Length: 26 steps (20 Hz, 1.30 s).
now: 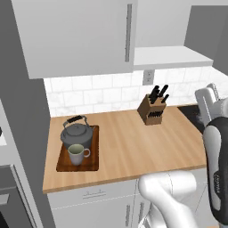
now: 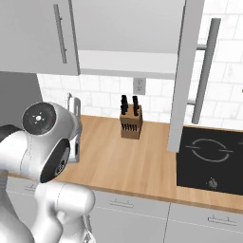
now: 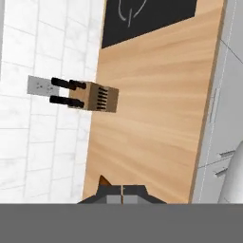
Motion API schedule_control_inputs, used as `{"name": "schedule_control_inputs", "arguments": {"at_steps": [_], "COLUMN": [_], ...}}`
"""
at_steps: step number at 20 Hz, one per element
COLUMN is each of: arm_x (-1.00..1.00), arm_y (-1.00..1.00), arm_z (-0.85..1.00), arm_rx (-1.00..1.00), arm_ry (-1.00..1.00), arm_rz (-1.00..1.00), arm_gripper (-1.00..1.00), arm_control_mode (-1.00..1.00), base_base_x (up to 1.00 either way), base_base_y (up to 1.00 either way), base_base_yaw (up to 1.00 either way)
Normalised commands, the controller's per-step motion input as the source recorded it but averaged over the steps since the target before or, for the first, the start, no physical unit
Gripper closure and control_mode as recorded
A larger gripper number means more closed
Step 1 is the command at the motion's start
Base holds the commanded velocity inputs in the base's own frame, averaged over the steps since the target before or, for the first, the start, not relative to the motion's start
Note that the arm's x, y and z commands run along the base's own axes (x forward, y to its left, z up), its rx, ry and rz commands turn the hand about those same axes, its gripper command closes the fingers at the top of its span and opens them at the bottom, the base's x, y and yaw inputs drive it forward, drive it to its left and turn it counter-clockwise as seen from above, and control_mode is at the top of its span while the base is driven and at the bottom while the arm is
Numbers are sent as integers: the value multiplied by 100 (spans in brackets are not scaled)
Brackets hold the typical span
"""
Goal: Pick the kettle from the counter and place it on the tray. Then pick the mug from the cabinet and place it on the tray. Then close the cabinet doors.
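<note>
Kettle point(image 1: 76, 135): squat, dark grey, arched handle.

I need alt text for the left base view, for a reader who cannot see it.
A dark grey kettle and a small mug sit on a brown tray at the left of a wooden counter. A knife block stands by the tiled wall, under an open cabinet.

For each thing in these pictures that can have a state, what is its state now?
kettle: upright on the tray, lid on.
mug: upright on the tray, in front of the kettle.
left cabinet door: closed.
right cabinet door: open, standing out over the counter.
claw: shut, holding nothing.
knife block: upright, knives inserted.
hob: nothing on it.
</note>
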Motion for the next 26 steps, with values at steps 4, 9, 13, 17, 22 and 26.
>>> {"name": "schedule_control_inputs", "arguments": {"at_steps": [4, 9, 13, 17, 22, 26], "arm_x": [-6, -7, -8, -6, -2, -5], "arm_y": [-74, -50, -53, -64, -62, -54], "arm_z": [-6, -3, 0, 0, 0, -3], "arm_rx": [11, 9, 12, 18, 8, 5], "arm_ry": [-2, -19, -26, -15, -4, -2], "arm_rz": [-9, -10, -10, -7, -2, 0], "arm_gripper": [100, 100, 100, 100, 100, 100], "arm_control_mode": [-100, -100, -100, -100, -100, -100], "base_base_x": [0, 0, 0, 0, 0, 0], "base_base_y": [0, 0, 0, 0, 0, 0], "base_base_yaw": [0, 0, 0, 0, 0, 0]}}
